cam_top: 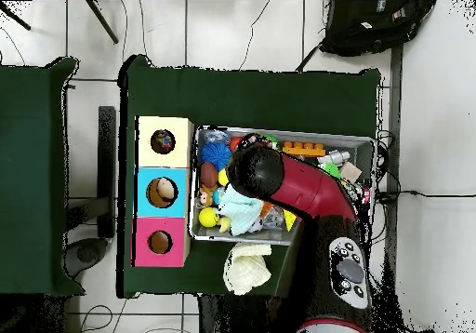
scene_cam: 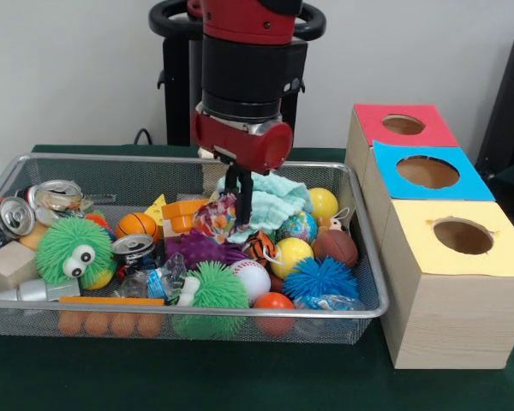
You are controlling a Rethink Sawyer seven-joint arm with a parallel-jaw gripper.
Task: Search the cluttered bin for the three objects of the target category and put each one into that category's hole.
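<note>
The wire mesh bin (scene_cam: 188, 159) stands on the green table, full of mixed clutter; it also shows in the overhead view (cam_top: 367, 143). My gripper (scene_cam: 238, 204) reaches straight down into the bin's middle, its tips closed on a crinkled colourful ball in front of a teal cloth (scene_cam: 278, 201). In the overhead view my red arm (cam_top: 288, 185) covers it. The yellow-surround hole (scene_cam: 463, 235) tops the nearest wooden box, right of the bin. In the overhead view, something dark and round lies inside the yellow-surround hole (cam_top: 164, 141).
Blue-surround (scene_cam: 427, 171) and red-surround (scene_cam: 403, 124) holes stand behind the yellow one. The bin holds balls (scene_cam: 291, 253), a baseball (scene_cam: 251, 278), spiky toys (scene_cam: 73, 248), cans (scene_cam: 15, 216) and a wooden block (scene_cam: 8, 265). A pale cloth (cam_top: 246, 266) lies on the table outside the bin.
</note>
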